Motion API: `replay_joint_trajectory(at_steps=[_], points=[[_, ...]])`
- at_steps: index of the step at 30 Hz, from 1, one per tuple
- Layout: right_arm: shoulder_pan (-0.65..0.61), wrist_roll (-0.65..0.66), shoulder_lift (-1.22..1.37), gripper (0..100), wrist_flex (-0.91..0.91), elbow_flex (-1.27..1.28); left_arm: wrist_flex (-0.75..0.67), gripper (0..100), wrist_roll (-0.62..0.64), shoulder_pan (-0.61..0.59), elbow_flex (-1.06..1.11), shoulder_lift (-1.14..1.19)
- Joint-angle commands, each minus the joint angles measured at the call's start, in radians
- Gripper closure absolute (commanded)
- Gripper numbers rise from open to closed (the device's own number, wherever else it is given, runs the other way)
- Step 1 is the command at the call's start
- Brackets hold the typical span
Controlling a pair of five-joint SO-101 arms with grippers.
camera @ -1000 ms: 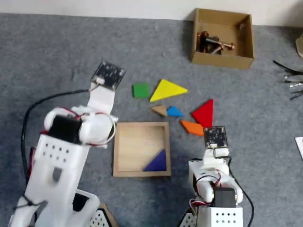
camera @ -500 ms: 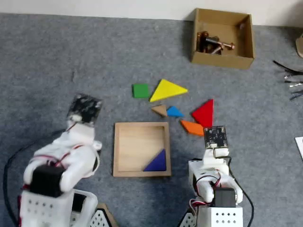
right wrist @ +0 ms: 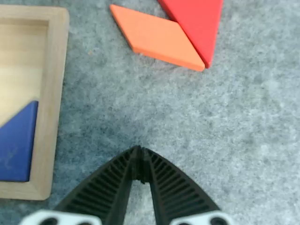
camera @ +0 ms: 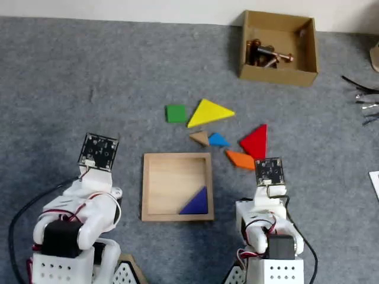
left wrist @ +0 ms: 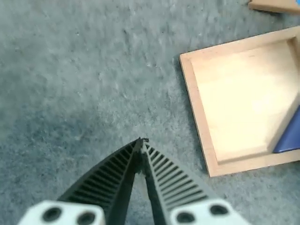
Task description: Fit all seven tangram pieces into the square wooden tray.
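The square wooden tray (camera: 177, 158) lies on the grey carpet and holds a dark blue triangle (camera: 197, 203) in its near right corner. Beyond it lie a green square (camera: 176, 113), a yellow triangle (camera: 209, 112), a small tan triangle (camera: 200, 138), a small blue triangle (camera: 218, 140), a red triangle (camera: 256, 141) and an orange parallelogram (camera: 240, 159). My left gripper (left wrist: 141, 143) is shut and empty over bare carpet left of the tray (left wrist: 234, 108). My right gripper (right wrist: 138, 152) is shut and empty, right of the tray (right wrist: 51, 93), short of the orange parallelogram (right wrist: 159, 37) and red triangle (right wrist: 197, 16).
A cardboard box (camera: 278, 48) with metal parts stands at the back right. Cables (camera: 361, 97) lie at the right edge. Both arm bases (camera: 272, 260) sit at the near edge.
The left arm has pulled back from beyond the tray's far left corner to the near left, down beside the tray. The right arm and the pieces have not moved.
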Motion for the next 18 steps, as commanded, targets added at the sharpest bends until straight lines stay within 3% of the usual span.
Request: replay_joint_trajectory(at_steps=[1, 15, 18], points=[[-0.007, -0.005, -0.013, 99.3, -0.007, 0.122, 0.002, 99, -0.002, -0.013, -0.001, -0.012], [-0.007, -0.005, -0.013, 99.3, -0.007, 0.122, 0.002, 99, 0.000, -0.018, 0.002, -0.012], [-0.007, -0.005, -0.013, 99.3, -0.007, 0.122, -0.003, 99, 0.000, -0.065, 0.005, -0.012]])
